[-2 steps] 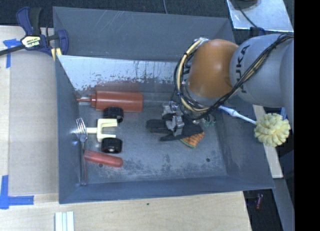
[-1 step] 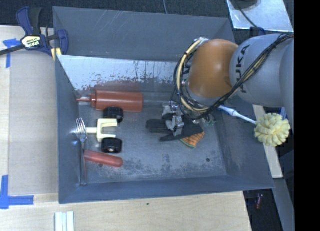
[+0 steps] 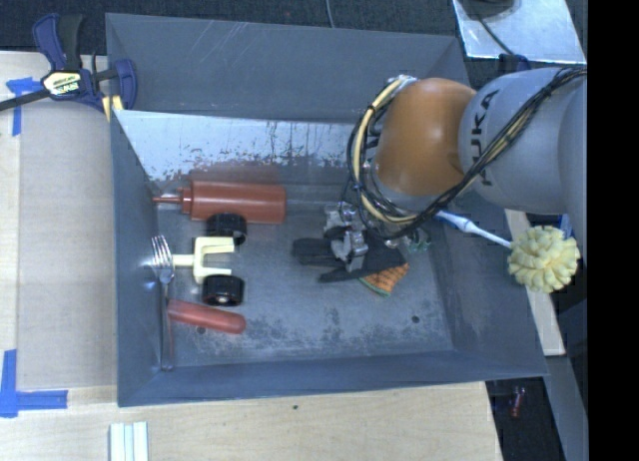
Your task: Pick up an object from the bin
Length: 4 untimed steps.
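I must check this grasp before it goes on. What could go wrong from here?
The gripper is open over bare bin floor, with nothing between its fingers; closing here would likely grasp nothing. The orange and green thing lies behind the fingers, under the wrist, so it may be pushed or pinned.

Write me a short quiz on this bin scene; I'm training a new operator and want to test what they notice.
1. True or false: the fingers hold the red sausage.
2. Which thing lies nearest the fingers? A) fork B) orange-and-green thing C) brown bottle
3. How many black wheels are on the cream toy axle?

Key: 1 false, the fingers are open with nothing between them; 2 B; 3 two.
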Motion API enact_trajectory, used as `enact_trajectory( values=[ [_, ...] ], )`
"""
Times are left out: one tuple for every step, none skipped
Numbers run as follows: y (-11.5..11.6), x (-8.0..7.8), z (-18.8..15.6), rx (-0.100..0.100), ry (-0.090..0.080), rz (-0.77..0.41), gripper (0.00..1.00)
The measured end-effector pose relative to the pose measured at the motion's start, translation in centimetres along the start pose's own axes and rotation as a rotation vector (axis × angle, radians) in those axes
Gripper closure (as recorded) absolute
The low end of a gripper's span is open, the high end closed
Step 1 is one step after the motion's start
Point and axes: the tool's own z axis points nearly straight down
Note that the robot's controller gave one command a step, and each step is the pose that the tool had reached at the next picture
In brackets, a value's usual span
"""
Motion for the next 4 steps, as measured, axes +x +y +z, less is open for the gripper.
enact_trajectory(
  values=[
    [0.00, 0.00, 0.00, 0.000, 0.000, 0.000, 1.00],
    [0.00, 0.00, 0.00, 0.000, 0.000, 0.001, 1.00],
    [-0.01, 0.00, 0.00, 0.000, 0.000, 0.001, 1.00],
    [-0.01, 0.00, 0.00, 0.000, 0.000, 0.001, 1.00]
  ],
)
